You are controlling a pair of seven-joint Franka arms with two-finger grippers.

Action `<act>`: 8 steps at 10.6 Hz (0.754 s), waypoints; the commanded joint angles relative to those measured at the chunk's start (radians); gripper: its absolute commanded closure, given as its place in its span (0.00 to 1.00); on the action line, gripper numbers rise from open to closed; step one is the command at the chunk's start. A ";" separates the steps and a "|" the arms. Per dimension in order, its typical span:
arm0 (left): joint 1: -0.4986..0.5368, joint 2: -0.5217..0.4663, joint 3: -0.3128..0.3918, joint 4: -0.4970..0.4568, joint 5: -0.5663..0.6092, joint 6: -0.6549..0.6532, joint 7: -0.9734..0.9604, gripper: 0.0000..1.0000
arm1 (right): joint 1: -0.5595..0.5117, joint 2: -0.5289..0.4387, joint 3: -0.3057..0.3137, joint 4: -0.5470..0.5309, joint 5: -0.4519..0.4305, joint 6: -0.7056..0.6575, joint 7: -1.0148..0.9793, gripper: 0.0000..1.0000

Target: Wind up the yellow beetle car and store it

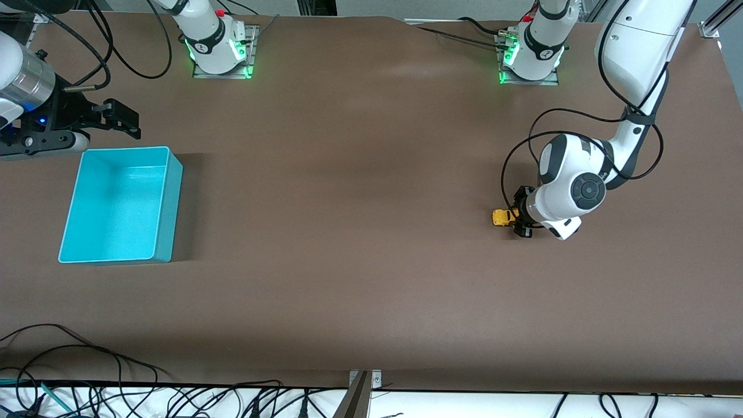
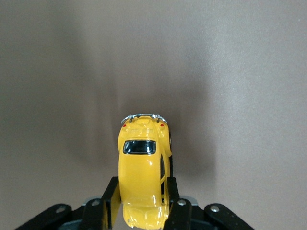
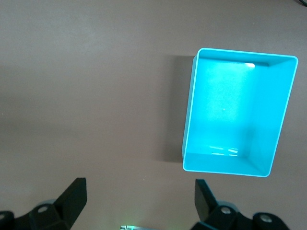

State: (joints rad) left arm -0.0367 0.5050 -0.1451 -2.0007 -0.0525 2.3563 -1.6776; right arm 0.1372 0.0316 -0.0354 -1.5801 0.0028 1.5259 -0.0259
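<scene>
One yellow beetle car (image 1: 502, 217), one turquoise bin (image 1: 119, 205), two robot arms with two grippers, on one brown table (image 1: 348, 232).

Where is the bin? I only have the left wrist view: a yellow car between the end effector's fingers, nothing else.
Observer: The turquoise bin sits at the right arm's end of the table; the yellow beetle car is at the left arm's end.
Operator: Anything in the bin?
Observer: Nothing shows in it from the right wrist view.
Operator: Where is the other arm?
Observer: It waits; the right end effector hangs open beside the bin's rim, farther from the front camera.
</scene>
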 commanded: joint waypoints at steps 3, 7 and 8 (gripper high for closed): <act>0.058 0.032 0.010 0.020 -0.013 -0.005 0.100 1.00 | -0.005 0.005 -0.011 0.026 0.020 -0.023 -0.019 0.00; 0.115 0.053 0.013 0.019 0.028 -0.005 0.142 1.00 | -0.004 0.005 -0.011 0.026 0.020 -0.021 -0.017 0.00; 0.119 0.058 0.013 0.019 0.043 -0.005 0.144 1.00 | -0.004 0.005 -0.011 0.026 0.022 -0.023 -0.017 0.00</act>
State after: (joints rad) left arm 0.0679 0.5044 -0.1385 -1.9995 -0.0453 2.3284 -1.5627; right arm 0.1359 0.0316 -0.0445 -1.5801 0.0043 1.5256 -0.0262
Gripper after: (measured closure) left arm 0.573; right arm 0.000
